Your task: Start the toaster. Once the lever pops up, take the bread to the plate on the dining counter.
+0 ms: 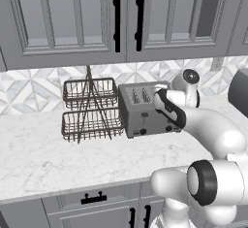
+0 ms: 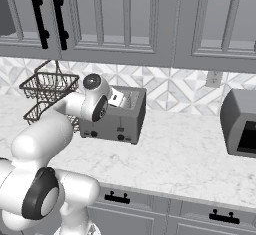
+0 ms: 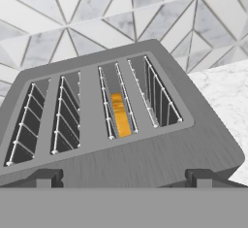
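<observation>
Bread [image 3: 119, 114] sits deep in toaster [image 3: 116, 125] slot; thin, light, crumbly. Pinch top edge softly. Gripper [image 3: 123, 177] open wide above.

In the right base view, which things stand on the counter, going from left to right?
Wire basket rack → toaster → grey appliance with a dark front at the right edge.
</observation>
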You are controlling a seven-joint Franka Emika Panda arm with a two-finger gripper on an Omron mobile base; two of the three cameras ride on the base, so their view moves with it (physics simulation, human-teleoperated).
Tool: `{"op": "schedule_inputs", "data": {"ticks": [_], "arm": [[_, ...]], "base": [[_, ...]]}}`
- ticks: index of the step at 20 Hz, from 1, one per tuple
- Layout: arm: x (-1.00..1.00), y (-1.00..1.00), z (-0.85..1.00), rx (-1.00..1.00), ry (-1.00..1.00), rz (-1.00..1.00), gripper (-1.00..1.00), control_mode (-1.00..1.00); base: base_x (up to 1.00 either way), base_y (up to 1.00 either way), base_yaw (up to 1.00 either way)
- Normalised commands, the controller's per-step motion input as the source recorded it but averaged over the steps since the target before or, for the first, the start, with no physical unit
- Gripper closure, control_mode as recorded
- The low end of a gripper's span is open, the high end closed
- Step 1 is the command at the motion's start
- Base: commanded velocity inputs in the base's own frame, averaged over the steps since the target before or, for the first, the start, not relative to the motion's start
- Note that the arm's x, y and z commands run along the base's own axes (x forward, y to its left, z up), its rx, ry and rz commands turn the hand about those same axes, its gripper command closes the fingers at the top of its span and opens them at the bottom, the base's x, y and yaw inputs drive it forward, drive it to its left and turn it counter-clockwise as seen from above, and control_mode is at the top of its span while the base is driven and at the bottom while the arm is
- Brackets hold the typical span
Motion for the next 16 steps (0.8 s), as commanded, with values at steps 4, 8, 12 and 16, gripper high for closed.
{"op": "schedule_inputs", "data": {"ticks": [4, 8, 12, 16], "arm": [[0.00, 0.00, 0.00, 0.00, 0.00, 0.00, -1.00, -1.00], [0.00, 0.00, 0.00, 0.00, 0.00, 0.00, -1.00, -1.00], [0.00, 0.00, 0.00, 0.00, 0.00, 0.00, -1.00, -1.00], [0.00, 0.00, 0.00, 0.00, 0.00, 0.00, -1.00, -1.00]], "base": [[0.00, 0.00, 0.00], [0.00, 0.00, 0.00], [0.00, 0.00, 0.00], [0.00, 0.00, 0.00]]}}
